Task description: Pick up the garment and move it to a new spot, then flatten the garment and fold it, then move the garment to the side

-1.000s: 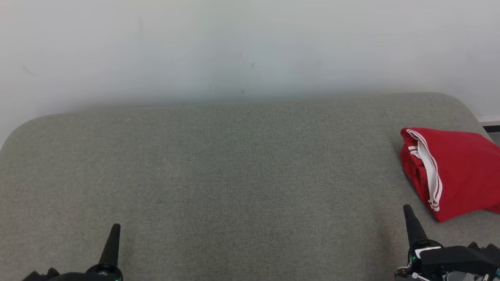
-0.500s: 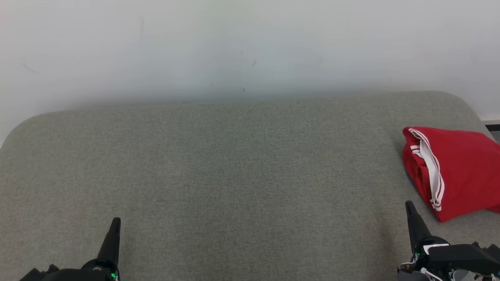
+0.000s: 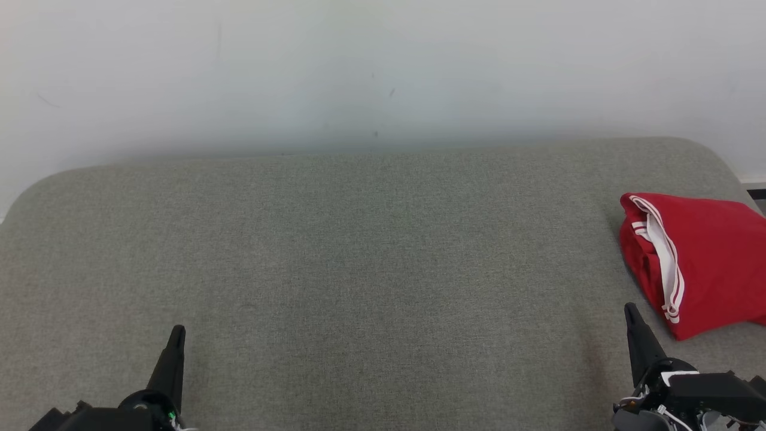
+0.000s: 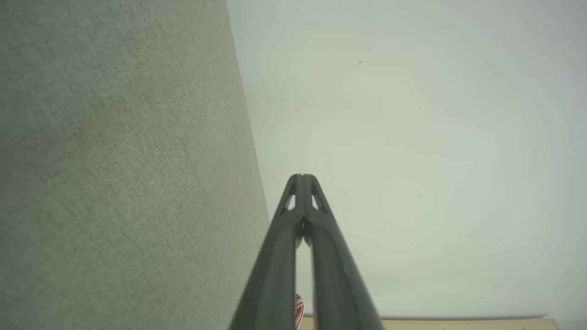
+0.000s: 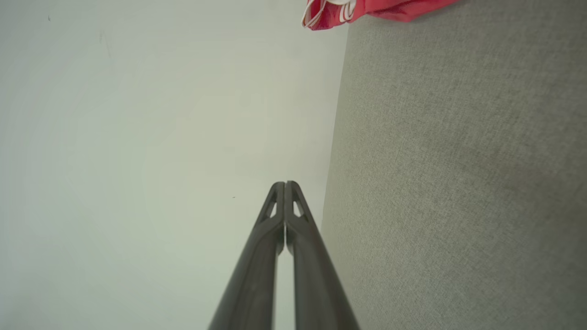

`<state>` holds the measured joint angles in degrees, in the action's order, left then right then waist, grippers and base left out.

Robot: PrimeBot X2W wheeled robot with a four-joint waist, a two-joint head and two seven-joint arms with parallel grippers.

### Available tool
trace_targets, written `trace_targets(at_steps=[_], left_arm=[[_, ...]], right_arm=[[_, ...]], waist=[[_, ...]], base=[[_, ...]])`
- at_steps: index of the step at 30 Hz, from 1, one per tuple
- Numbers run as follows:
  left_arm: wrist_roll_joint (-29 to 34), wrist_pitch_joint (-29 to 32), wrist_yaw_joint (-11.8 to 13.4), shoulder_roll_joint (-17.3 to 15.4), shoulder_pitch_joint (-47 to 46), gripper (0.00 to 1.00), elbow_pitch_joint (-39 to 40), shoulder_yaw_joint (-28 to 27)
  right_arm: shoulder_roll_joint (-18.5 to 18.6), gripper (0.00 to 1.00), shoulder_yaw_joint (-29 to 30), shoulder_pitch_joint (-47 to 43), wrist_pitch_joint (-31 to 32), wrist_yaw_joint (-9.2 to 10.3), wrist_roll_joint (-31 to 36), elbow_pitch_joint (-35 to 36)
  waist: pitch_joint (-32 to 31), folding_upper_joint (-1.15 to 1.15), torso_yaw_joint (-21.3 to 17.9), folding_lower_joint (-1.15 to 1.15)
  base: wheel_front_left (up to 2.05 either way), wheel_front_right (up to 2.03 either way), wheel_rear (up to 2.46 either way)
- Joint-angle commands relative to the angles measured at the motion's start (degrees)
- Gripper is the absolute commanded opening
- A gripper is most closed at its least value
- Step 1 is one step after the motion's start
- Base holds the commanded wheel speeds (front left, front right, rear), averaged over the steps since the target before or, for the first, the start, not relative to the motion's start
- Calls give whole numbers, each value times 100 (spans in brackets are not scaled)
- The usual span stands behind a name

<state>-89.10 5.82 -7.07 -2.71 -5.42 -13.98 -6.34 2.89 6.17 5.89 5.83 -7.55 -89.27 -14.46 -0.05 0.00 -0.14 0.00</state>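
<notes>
The garment (image 3: 700, 257), red with white stripe trim, lies folded into a compact bundle at the far right of the grey cushioned surface (image 3: 371, 251); its right part runs off the head view. A corner of the garment (image 5: 367, 11) also shows at the top of the right wrist view, and a red sliver (image 4: 298, 309) peeks between the fingers in the left wrist view. My right gripper (image 3: 631, 311) is shut and empty, just below and left of the bundle, apart from it. My left gripper (image 3: 178, 332) is shut and empty at the lower left.
A pale wall (image 3: 383, 72) rises directly behind the cushioned surface. The surface's rounded back corners fall away at left and right. A dark strip (image 3: 755, 194) shows past the right edge, behind the garment.
The head camera has shifted slightly, so the garment sits a little further right in the picture. Both gripper tips show slightly higher in the view. Both stay shut.
</notes>
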Motion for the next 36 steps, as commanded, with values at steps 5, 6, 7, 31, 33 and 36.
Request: trace_targets(at_steps=[5, 6, 7, 31, 33, 36], left_arm=[[-285, 75, -62, -30, -111, 0, -14, -28], [-318, 84, -50, -30, -120, 0, -16, -30], [-361, 91, -51, -30, -127, 0, -18, -30], [-345, 92, -52, -31, -118, 0, -16, -29], [-345, 92, -52, -31, -118, 0, -16, -29], [-345, 92, -52, -31, -118, 0, -16, -29]], right_arm=[[-4, 0, 43, 54, 73, 12, -277, 54], [-4, 0, 49, 55, 83, 12, -314, 59], [-4, 0, 54, 57, 89, 12, -348, 63], [-4, 0, 50, 53, 90, 12, -319, 56], [-4, 0, 50, 53, 90, 12, -319, 56], [-4, 0, 50, 53, 90, 12, -319, 56]], waist=[[16, 0, 10, 0], [19, 0, 12, 0], [23, 0, 13, 0], [23, 0, 14, 0], [23, 0, 14, 0], [23, 0, 14, 0]], base=[[0, 0, 0], [0, 0, 0], [0, 0, 0], [0, 0, 0], [0, 0, 0], [0, 0, 0]])
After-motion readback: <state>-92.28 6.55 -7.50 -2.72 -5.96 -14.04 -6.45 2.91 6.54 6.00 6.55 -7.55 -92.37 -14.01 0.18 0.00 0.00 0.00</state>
